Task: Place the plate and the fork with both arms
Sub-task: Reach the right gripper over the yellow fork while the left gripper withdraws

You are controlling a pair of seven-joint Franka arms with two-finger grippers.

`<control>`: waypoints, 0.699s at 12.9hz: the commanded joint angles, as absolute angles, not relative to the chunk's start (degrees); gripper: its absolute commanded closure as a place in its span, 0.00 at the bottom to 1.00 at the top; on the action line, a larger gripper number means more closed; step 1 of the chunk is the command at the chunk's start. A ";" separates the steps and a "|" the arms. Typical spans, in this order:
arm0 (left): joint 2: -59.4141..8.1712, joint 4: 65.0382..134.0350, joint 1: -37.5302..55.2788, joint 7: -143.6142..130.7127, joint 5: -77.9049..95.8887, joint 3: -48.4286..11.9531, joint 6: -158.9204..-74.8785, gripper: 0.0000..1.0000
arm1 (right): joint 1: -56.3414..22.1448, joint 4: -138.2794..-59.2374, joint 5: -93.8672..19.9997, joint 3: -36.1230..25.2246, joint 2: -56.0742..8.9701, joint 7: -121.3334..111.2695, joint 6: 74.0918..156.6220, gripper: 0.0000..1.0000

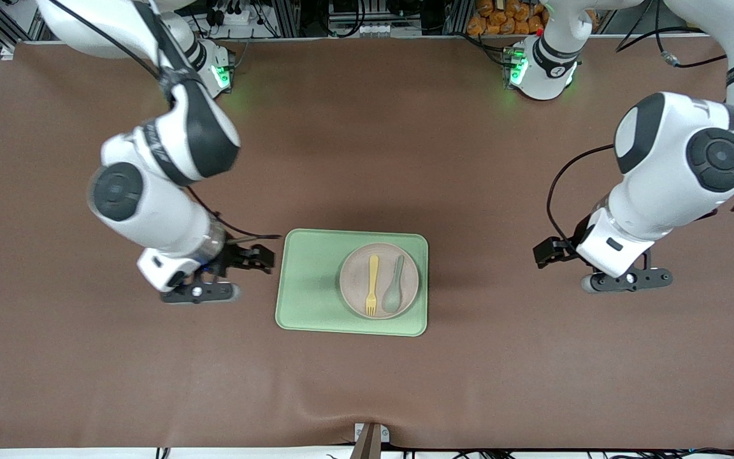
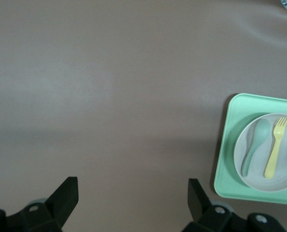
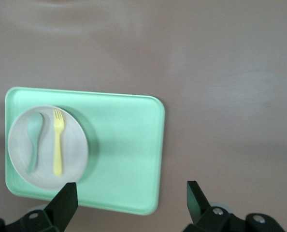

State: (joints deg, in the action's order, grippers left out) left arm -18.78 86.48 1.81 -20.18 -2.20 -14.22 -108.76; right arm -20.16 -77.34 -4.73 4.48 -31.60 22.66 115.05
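fork (image 1: 373,285): lying on the plate (image 1: 353,294) beside the spoon (image 1: 394,287), tines toward the front camera
left hand (image 1: 626,281): wide open, empty
right hand (image 1: 200,292): wide open, empty

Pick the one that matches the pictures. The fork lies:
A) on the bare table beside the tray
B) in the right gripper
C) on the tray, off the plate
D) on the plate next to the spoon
D: the fork lies flat on the plate beside the spoon, and the plate sits on the tray; both grippers are open and empty.
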 commanded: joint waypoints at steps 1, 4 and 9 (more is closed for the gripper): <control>-15.30 86.13 0.79 -17.94 -2.81 -14.59 -103.29 0.00 | -23.81 -71.21 -3.08 3.78 -38.30 29.17 117.51 0.00; -12.40 86.13 0.36 -13.82 -2.72 -14.33 -98.02 0.00 | -26.71 -67.68 -2.20 3.34 -43.05 29.71 118.56 0.00; -7.21 86.13 -4.74 -2.83 -2.55 -14.33 -90.19 0.00 | -30.32 -59.17 -2.02 3.34 -51.40 37.70 121.99 0.12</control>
